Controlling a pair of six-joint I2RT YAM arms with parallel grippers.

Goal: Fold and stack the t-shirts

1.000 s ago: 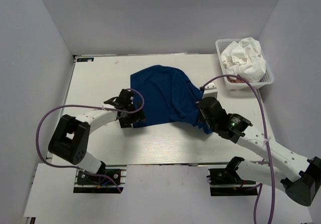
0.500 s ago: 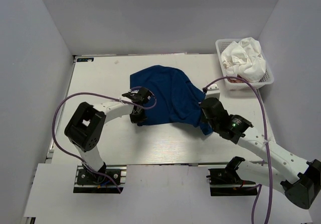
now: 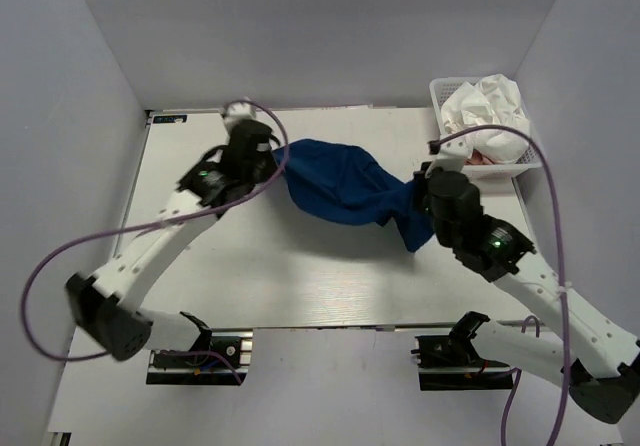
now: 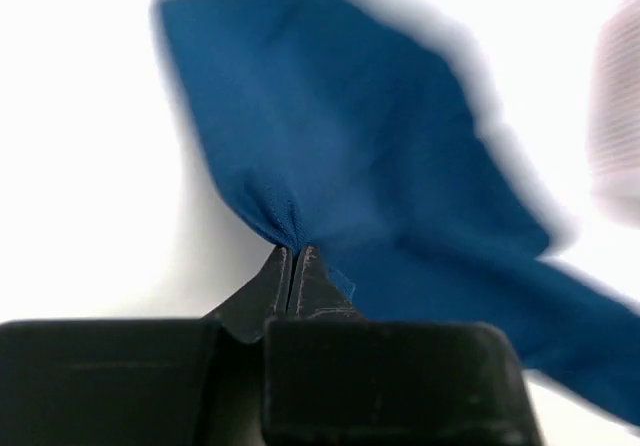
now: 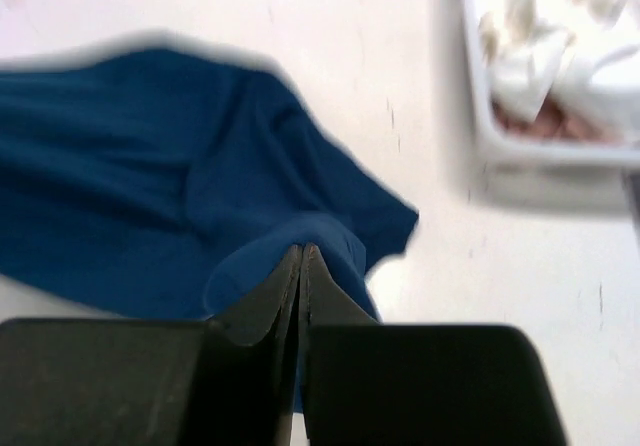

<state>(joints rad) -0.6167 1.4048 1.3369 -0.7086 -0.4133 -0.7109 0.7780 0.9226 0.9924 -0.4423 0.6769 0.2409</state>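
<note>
Looks like a robotics lab, more exactly a small test cell. Boxed in at the back and on both sides by plain pale grey panels (image 3: 330, 26) around a white tabletop (image 3: 330, 286). Fitted at the near edge with bare metal mounts (image 3: 195, 351) carrying two white-and-black arms, the left arm (image 3: 150, 254) and the right arm (image 3: 545, 294), each trailing loose purple cables (image 3: 490, 127). Filmed from overhead and from each wrist, past the black left tool (image 4: 293, 256) and right tool (image 5: 302, 251), both nipped onto a navy t-shirt (image 3: 345, 186). Supplied with a white mesh basket (image 3: 436, 96) of crumpled cloth at the far right corner.
</note>
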